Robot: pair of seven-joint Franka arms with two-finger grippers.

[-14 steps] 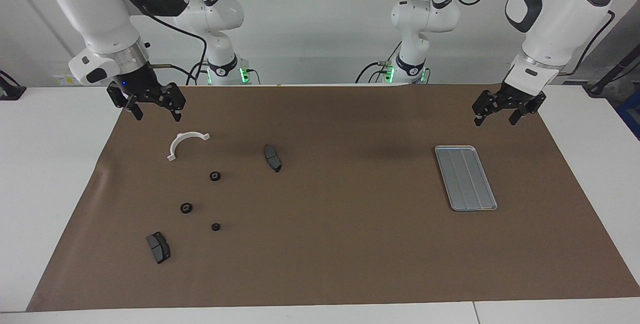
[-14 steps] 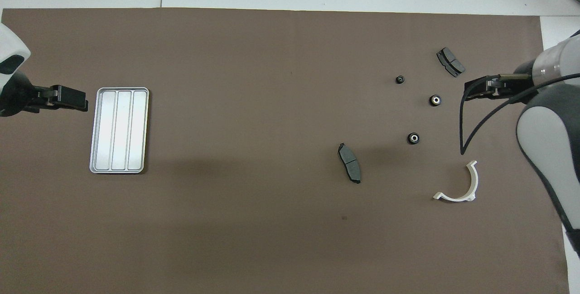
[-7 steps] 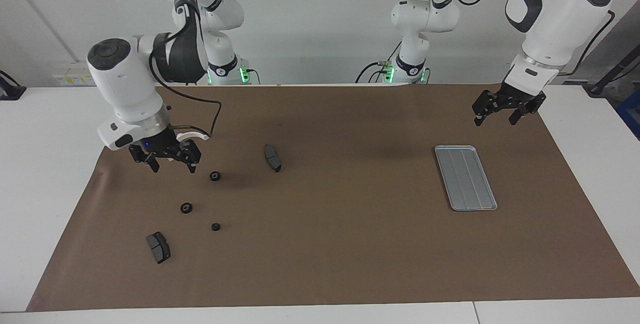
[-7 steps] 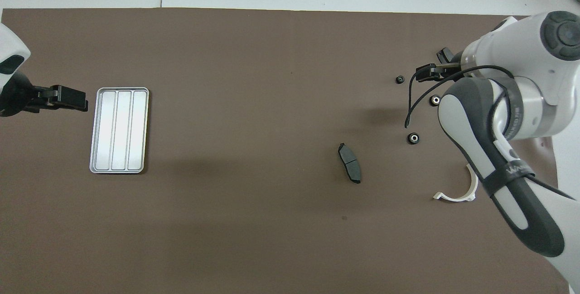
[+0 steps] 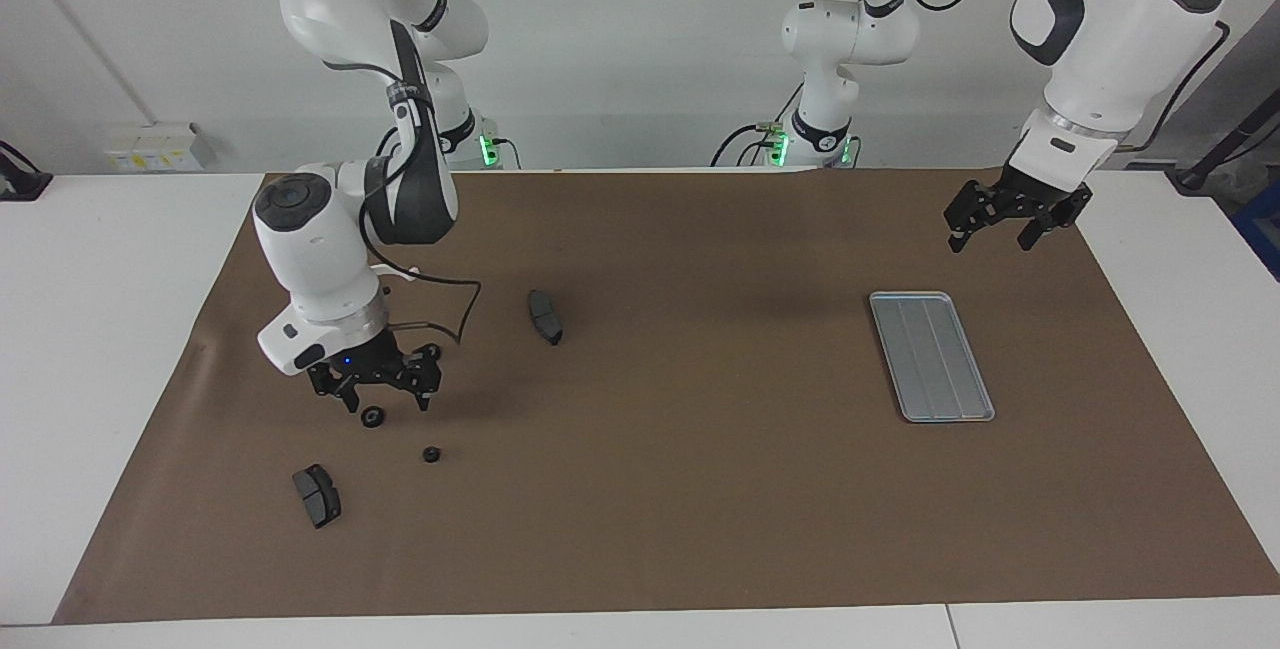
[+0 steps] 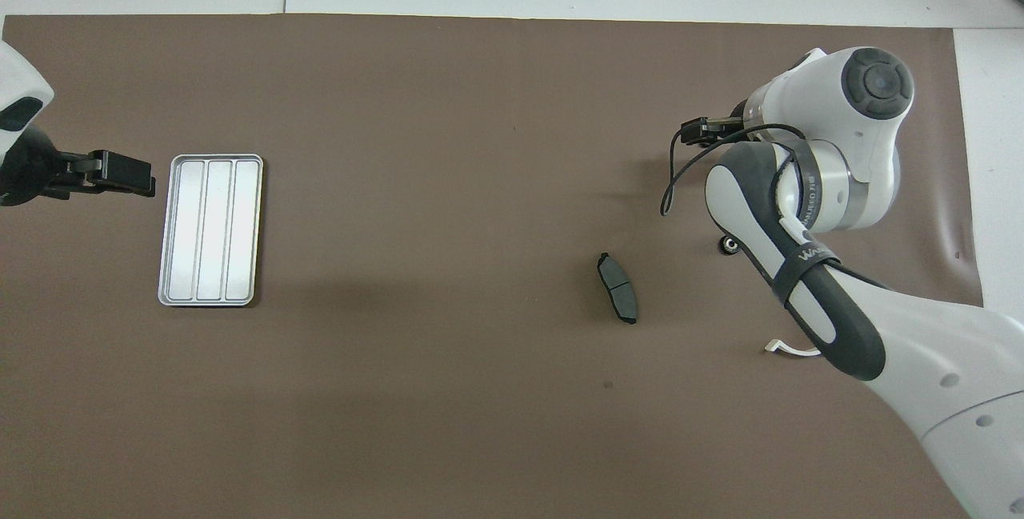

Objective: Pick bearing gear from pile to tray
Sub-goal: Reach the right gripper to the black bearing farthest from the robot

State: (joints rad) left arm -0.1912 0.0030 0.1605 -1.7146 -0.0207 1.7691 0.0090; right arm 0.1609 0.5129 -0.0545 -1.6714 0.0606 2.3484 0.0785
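Right gripper [image 5: 378, 391] hung low over the pile at the right arm's end of the brown mat [image 5: 660, 509], fingers spread, nothing between them. A small black gear [image 5: 372, 417] lay on the mat just under and slightly farther from the robots than the fingertips; not touching as far as I could tell. The gear is round, so no long axis to align to; I judged a short drop would put the fingers either side of it. A second gear [image 5: 431, 454] sat farther out, and a brake-pad piece [image 5: 317, 495] farther still. The tray [image 5: 931, 356] lay well apart at the left arm's end, nothing in it. Left gripper [image 5: 1003, 225] waited open and empty, raised over the mat beside the tray.
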